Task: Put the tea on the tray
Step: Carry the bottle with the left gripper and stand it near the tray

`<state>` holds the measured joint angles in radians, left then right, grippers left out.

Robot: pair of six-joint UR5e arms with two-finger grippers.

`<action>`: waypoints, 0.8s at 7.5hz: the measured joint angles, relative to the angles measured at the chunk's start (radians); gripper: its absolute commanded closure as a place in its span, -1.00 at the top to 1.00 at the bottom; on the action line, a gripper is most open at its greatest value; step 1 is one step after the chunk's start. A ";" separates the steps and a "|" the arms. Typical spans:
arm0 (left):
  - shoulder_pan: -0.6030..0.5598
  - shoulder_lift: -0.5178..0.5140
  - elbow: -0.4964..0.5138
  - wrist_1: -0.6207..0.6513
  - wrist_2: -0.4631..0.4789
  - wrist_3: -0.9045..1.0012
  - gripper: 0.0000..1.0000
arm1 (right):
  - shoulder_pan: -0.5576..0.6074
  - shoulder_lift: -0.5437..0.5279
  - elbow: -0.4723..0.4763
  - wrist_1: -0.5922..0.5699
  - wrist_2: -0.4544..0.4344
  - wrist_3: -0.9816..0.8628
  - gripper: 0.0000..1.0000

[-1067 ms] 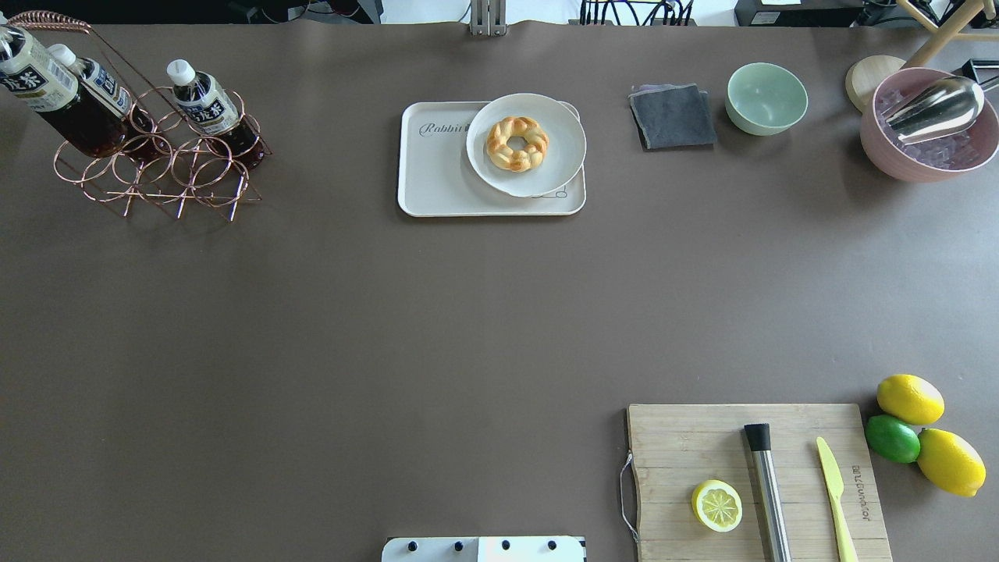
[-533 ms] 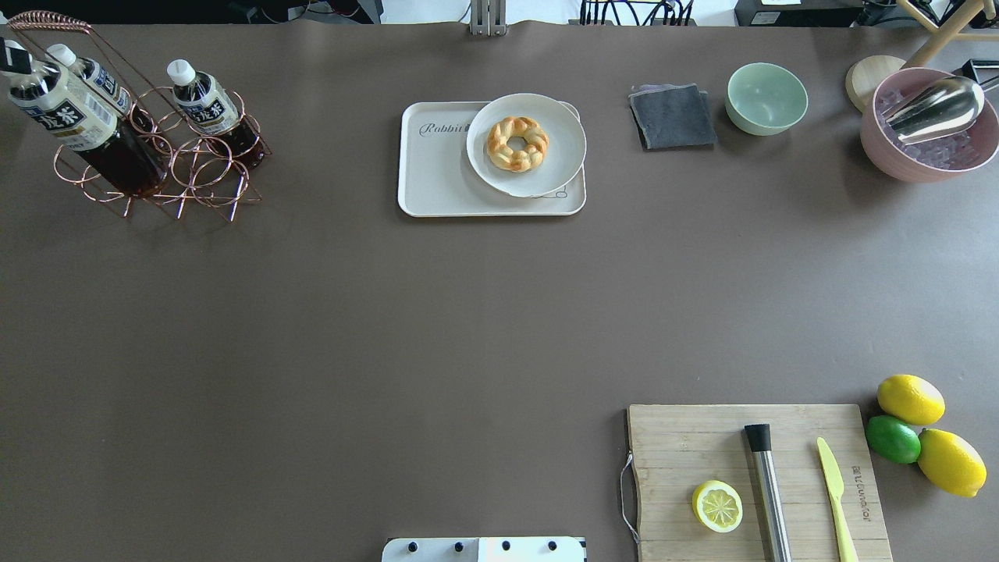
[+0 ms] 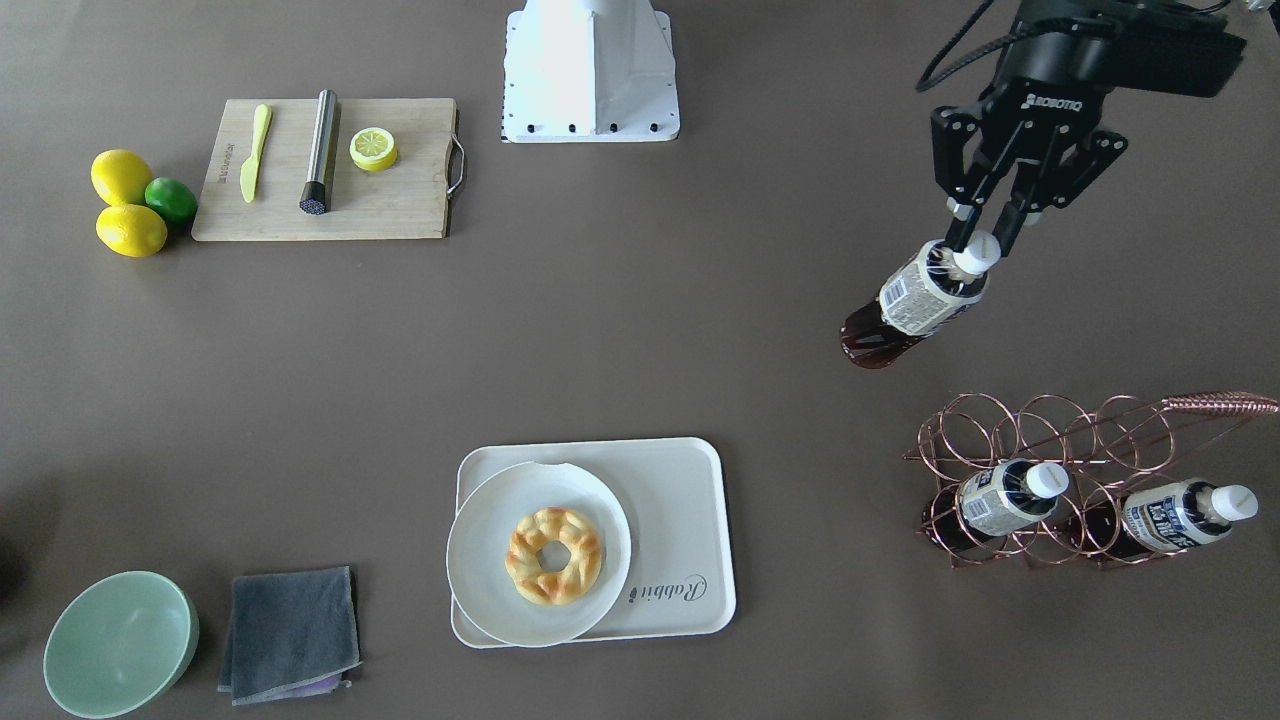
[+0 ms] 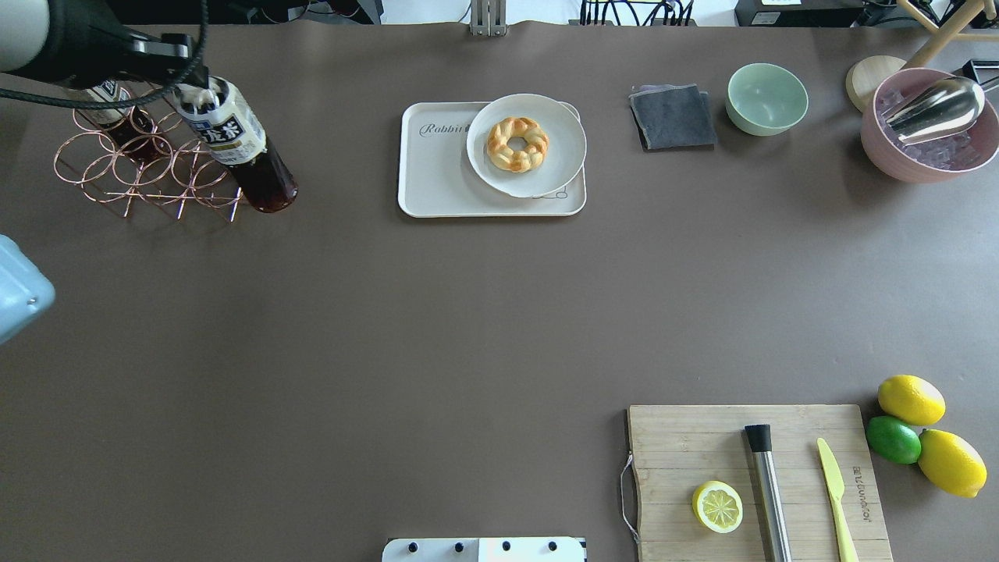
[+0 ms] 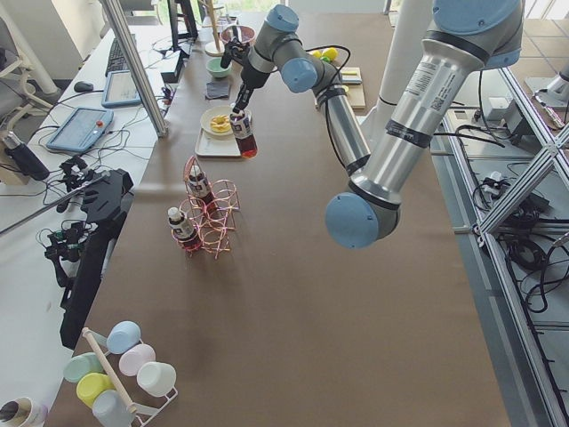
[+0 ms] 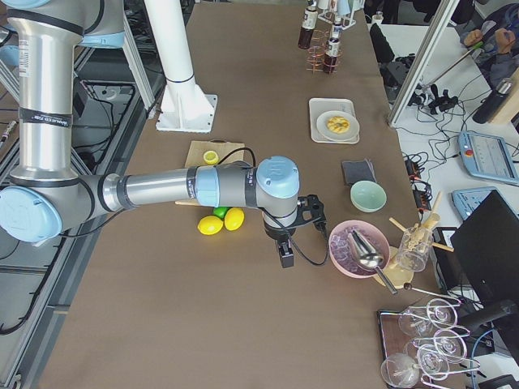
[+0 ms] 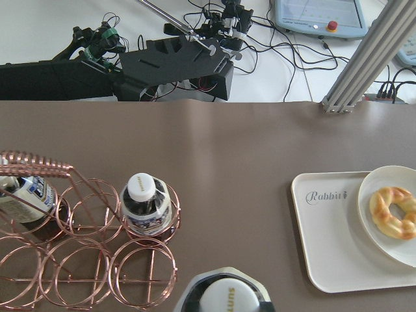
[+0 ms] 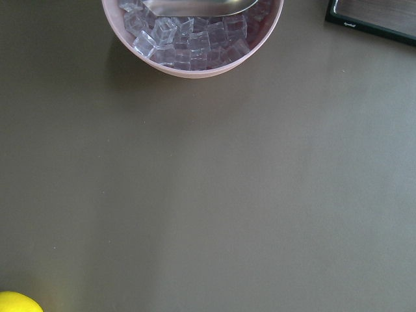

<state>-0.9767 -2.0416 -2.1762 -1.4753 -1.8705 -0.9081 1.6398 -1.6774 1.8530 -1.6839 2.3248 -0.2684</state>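
Observation:
My left gripper (image 3: pixel 975 245) is shut on the white cap of a tea bottle (image 3: pixel 915 300), which hangs tilted in the air between the copper wire rack (image 3: pixel 1080 440) and the robot's side. In the overhead view the bottle (image 4: pixel 238 148) is just right of the rack, left of the cream tray (image 4: pixel 437 183). Two more tea bottles (image 3: pixel 1000 497) (image 3: pixel 1180 512) stand in the rack. The left wrist view shows the held cap (image 7: pixel 224 299) and the tray (image 7: pixel 331 240) to the right. My right gripper (image 6: pixel 285 255) hovers near the pink bowl; I cannot tell its state.
A white plate (image 4: pixel 562 156) with a doughnut (image 4: pixel 517 143) covers the tray's right part. A grey cloth (image 4: pixel 673 115), green bowl (image 4: pixel 766 97) and pink ice bowl (image 4: pixel 929 125) stand further right. A cutting board (image 4: pixel 687 445) and lemons (image 4: pixel 911 399) lie near the robot.
The held tea bottle has moved right, from above the rack's left end to just past its right side, toward the tray. The left arm has come into the overhead view.

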 measured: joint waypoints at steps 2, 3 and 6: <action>0.188 -0.105 0.040 0.008 0.157 0.016 -1.00 | -0.001 0.001 0.000 0.001 -0.001 0.000 1.00; 0.261 -0.118 0.066 -0.047 0.206 0.037 -1.00 | -0.001 0.002 -0.001 0.001 -0.001 0.001 1.00; 0.437 -0.153 0.151 -0.179 0.299 0.053 -1.00 | -0.001 0.007 0.001 0.001 -0.001 0.005 1.00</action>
<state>-0.5394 -2.1944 -2.0250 -1.6544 -1.5717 -0.8556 1.6383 -1.6705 1.8545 -1.6828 2.3240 -0.2637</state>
